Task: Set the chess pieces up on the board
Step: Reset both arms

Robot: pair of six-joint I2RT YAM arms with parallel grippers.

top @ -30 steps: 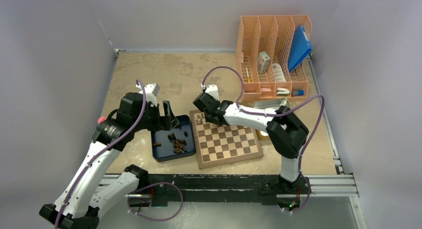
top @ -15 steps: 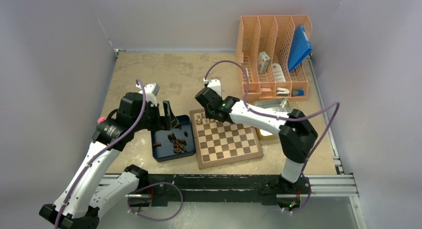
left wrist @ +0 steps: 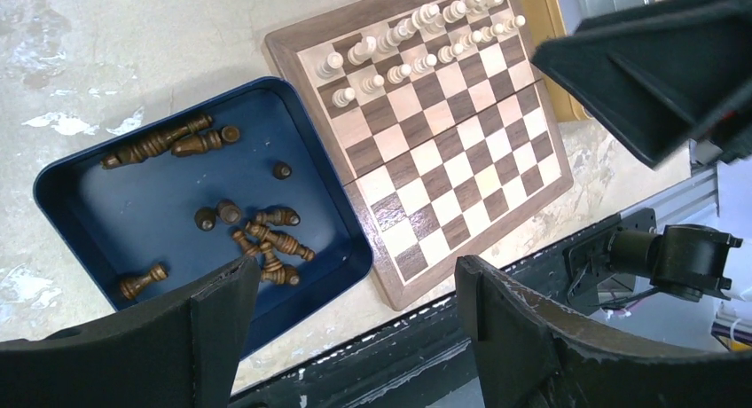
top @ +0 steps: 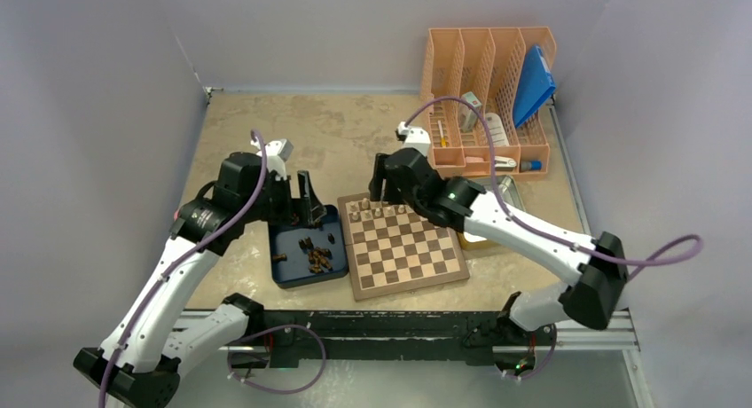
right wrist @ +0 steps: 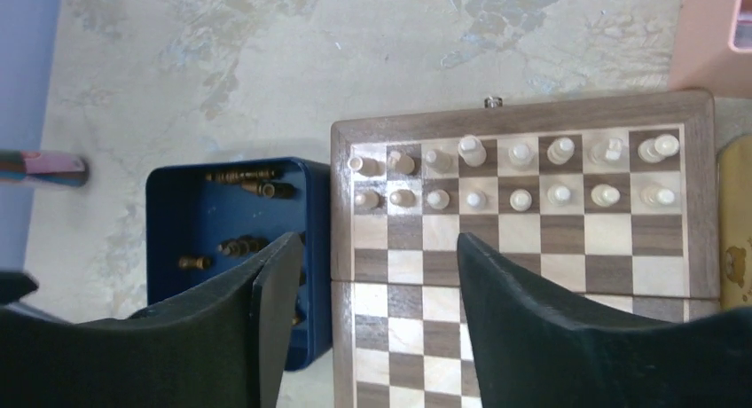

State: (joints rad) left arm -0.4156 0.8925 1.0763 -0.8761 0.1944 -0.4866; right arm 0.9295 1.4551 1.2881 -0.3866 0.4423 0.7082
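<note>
This looks like a robotics lab test cell. Plain grey partition walls (top: pixel 89 89) box in a mottled beige tabletop (top: pixel 301 133). The left arm (top: pixel 168 284) and right arm (top: pixel 523 231) rise from a metal frame (top: pixel 621 339) along the bottom edge. A peach desk organiser (top: pixel 452 71) stands at upper right, its small contents hard to identify.

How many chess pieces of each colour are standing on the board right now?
Pale pieces: 16
Dark pieces: 0, all lie in the blue tray
Total on the board: 16
</note>
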